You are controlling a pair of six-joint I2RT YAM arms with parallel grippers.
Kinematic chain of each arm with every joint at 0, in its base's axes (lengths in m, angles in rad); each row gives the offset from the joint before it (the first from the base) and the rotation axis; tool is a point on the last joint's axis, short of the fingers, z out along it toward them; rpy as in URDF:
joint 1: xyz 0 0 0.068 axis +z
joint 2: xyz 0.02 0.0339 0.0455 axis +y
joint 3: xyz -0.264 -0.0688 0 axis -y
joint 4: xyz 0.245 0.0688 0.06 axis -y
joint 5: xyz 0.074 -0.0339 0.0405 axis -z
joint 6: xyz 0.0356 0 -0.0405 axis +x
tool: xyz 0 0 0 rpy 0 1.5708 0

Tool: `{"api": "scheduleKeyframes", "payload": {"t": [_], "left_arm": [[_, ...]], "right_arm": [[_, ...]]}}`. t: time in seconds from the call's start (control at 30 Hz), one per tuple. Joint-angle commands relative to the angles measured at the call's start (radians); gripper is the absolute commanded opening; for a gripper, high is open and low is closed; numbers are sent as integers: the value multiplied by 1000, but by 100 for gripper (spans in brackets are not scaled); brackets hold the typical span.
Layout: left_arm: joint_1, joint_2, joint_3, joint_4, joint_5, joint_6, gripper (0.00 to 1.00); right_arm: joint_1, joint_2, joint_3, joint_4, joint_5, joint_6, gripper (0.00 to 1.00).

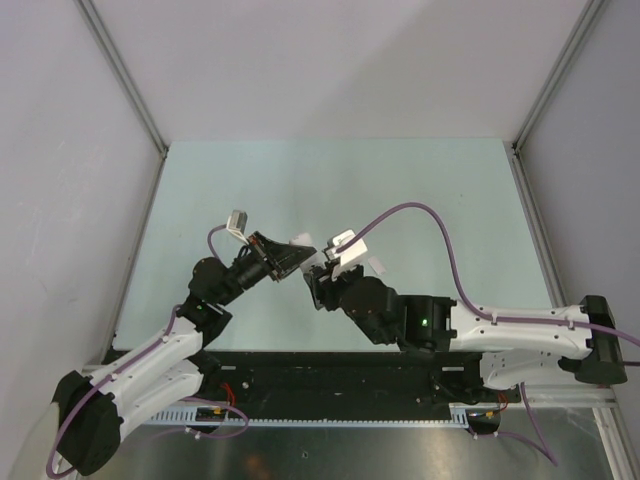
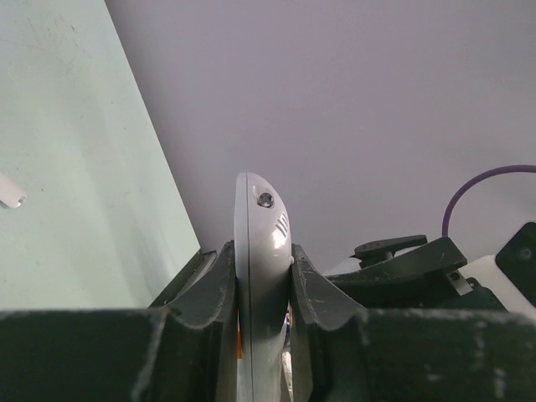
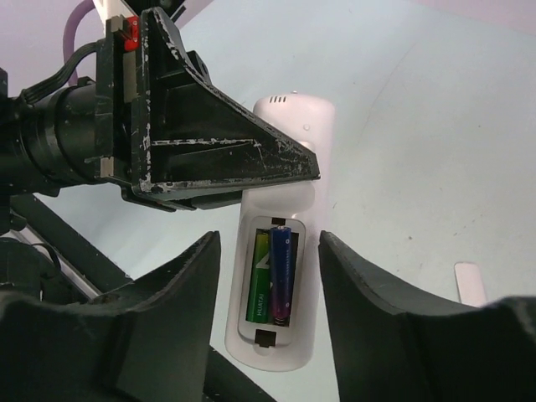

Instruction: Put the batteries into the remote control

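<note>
Right wrist view: remote [image 3: 293,134] held up off the bench [image 3: 402,126], back facing me. The recess is uncovered, with the green cell [image 3: 260,280] and dark blue cell [image 3: 282,276] lying in it side by side.
Left tool [image 2: 261,276]: clamped on the remote across its thin sides, near the end away from the recess.
Right tool [image 3: 268,251]: spread wide and empty, one finger on each side of the recess, touching nothing that I can see.
Risk, cells: nothing covers the recess, so a tilt or jolt could spill them. I cannot tell whether both are fully seated.
Risk, grip: my left hold is a narrow pinch on smooth plastic, so a push from my right fingers could twist or slip the remote.
Risk, cover: white strip [image 3: 469,282] lies flat on the bench, well apart, and is probably the lid. It is thin and low, so I judge it hard to pick up.
Bench: pale green, flat, matte.
Room: plain pale walls [image 1: 330,60] on three sides, and a purple cable [image 1: 420,210] arcs above the bench.
</note>
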State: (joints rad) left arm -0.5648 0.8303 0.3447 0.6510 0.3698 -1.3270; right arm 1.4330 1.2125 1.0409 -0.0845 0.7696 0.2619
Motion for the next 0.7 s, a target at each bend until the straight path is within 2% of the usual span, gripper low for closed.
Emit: {"api": "scheduleKeyframes", "payload": {"t": [0.0, 0.2, 0.23, 0.3, 0.33, 0.37, 0.43, 0.63, 0.67], "left_arm": [[-9, -10, 20, 65, -6, 11, 0], [-10, -3, 20, 65, -8, 17, 0], [-10, -3, 20, 64, -8, 18, 0], [-10, -2, 19, 65, -8, 23, 0], [-10, 0, 17, 65, -8, 25, 0], [-10, -2, 17, 65, -8, 26, 0], [-12, -2, 14, 64, -8, 29, 0], [-12, -2, 16, 65, -2, 49, 0], [-12, -2, 17, 65, -3, 55, 0]], "right_arm": [[7, -45, 51, 31, 5, 22, 57], [6, -85, 54, 28, -1, 42, 69], [-2, -93, 60, 16, -1, 48, 74], [-34, -117, 77, -36, -32, 134, 77], [-96, -128, 85, -99, -62, 173, 79], [-130, -152, 88, -124, -152, 256, 79], [-237, -171, 88, -187, -252, 318, 79], [-417, -185, 84, -222, -643, 430, 80], [-445, -179, 85, -222, -755, 448, 80]]}}
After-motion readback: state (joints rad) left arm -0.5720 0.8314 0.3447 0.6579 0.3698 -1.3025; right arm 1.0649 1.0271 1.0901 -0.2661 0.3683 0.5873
